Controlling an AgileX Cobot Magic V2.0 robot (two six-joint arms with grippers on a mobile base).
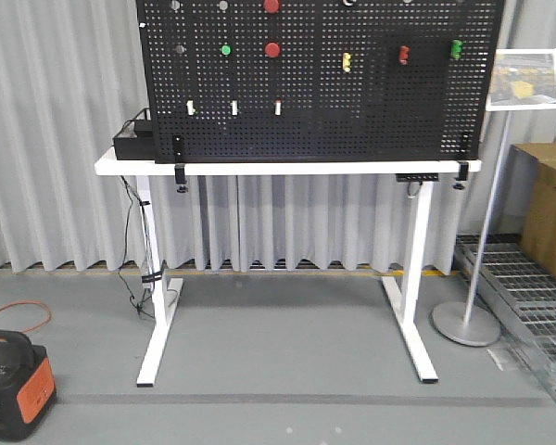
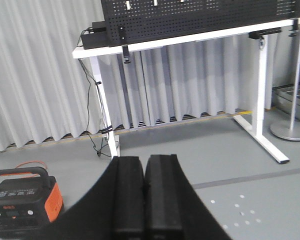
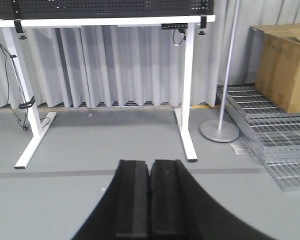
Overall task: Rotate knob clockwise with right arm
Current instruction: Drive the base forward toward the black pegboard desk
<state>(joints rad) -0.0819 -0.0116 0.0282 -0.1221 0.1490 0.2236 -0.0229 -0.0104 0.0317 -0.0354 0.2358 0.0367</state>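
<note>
Red knob [image 1: 271, 48] sits upper-middle on the pegboard [image 1: 352, 102] atop the white bench [image 1: 287, 168]. Left gripper [image 2: 145, 167] and right gripper [image 3: 150, 170] hang well short of the pegboard, jaws clenched together, empty.

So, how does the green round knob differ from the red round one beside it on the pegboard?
The green knob is smaller than the red knob. The green knob sits left of the red knob in the front view. Both are round, at the same height.
</note>
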